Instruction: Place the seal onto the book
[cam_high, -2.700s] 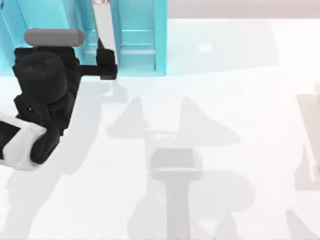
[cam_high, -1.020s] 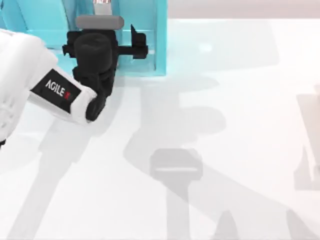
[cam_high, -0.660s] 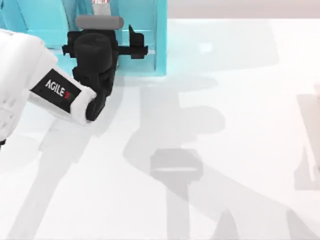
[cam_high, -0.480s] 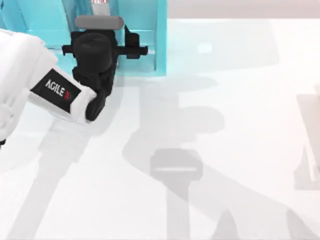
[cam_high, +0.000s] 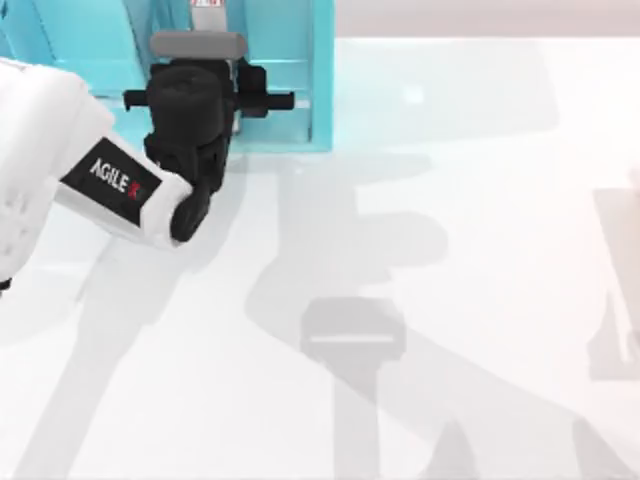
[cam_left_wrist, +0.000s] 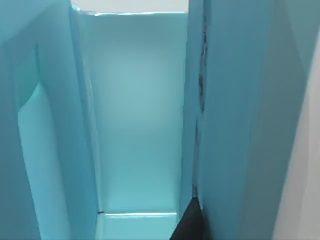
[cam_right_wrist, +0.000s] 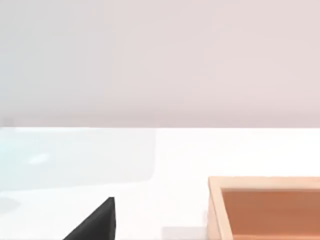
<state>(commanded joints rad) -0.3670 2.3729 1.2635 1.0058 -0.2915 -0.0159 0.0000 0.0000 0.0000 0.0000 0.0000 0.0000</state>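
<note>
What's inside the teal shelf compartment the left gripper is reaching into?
The left gripper sits inside the teal shelf. The left wrist view shows bare teal walls. The arm covers the rest of the compartment from above.

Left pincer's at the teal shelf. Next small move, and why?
Probably ease the left pincer slightly deeper beside the upright teal slab, possibly the book, before gripping: it sits at the teal shelf's front, its wrist view looking into a compartment. The right pincer is by the tan-brown open box.
</note>
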